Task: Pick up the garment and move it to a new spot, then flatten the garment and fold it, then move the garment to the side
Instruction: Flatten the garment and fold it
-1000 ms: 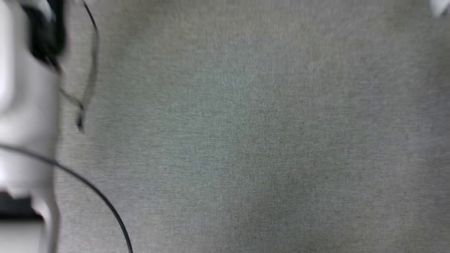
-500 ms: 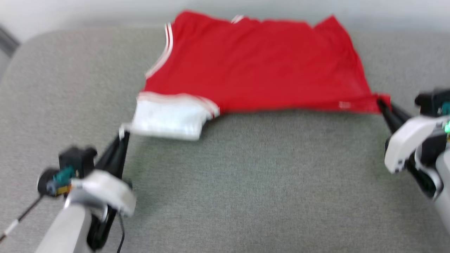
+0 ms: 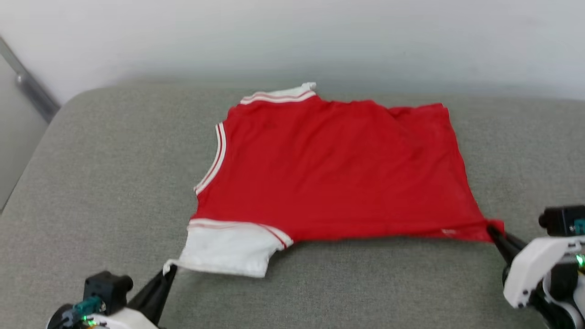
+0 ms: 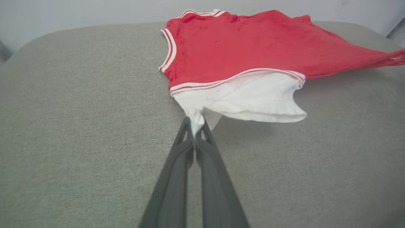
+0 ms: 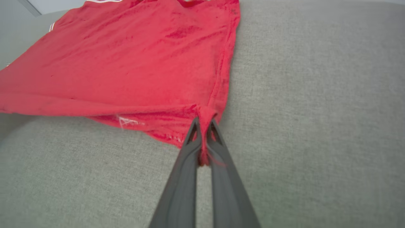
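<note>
We work over a grey fabric pad [image 3: 91, 183] that takes up the lower part of the head view, with a pale wall [image 3: 292, 36] across the top. Our arms are cut off at the bottom corners. The garment [image 3: 333, 169] lies mid-frame, plain red side up, its upper sleeve tucked away but for a striped edge. Our left gripper [image 3: 170, 270], lower left, is clamped on the white sleeve's corner. Our right gripper [image 3: 492, 230], lower right, pinches the red hem corner, which is drawn to a point.
</note>
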